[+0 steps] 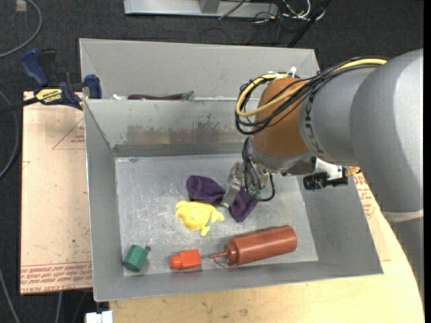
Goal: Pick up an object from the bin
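Your gripper (237, 192) sits on the purple cloth (204, 188) in the middle of the bin (168, 134). You cannot tell whether it is clenched. A yellow toy (195, 215) lies just beside.

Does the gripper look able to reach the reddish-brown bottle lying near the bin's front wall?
Probably yes: the bottle lies on its side with nothing on it, close to the purple cloth that the gripper is over.

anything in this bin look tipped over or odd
The red-brown bottle lies on its side near the front of the bin, with its nozzle toward the orange block. Nothing looks spilled or broken.
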You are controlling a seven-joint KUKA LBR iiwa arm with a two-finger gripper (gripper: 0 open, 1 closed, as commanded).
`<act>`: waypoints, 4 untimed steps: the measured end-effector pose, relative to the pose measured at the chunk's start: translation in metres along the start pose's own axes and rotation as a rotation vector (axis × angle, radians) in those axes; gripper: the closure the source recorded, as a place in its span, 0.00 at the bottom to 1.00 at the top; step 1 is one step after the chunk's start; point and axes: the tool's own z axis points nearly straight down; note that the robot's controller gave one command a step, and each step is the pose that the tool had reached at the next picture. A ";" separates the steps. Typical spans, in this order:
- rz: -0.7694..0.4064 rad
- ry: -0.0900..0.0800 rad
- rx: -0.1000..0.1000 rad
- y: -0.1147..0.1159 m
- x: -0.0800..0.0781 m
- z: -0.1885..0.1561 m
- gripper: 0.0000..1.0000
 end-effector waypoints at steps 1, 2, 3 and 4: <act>0.000 0.001 0.000 0.000 0.000 -0.003 1.00; 0.000 0.007 0.003 -0.001 0.002 -0.014 1.00; -0.001 0.007 0.002 -0.001 0.002 -0.034 1.00; -0.002 0.000 -0.002 0.001 0.000 -0.052 1.00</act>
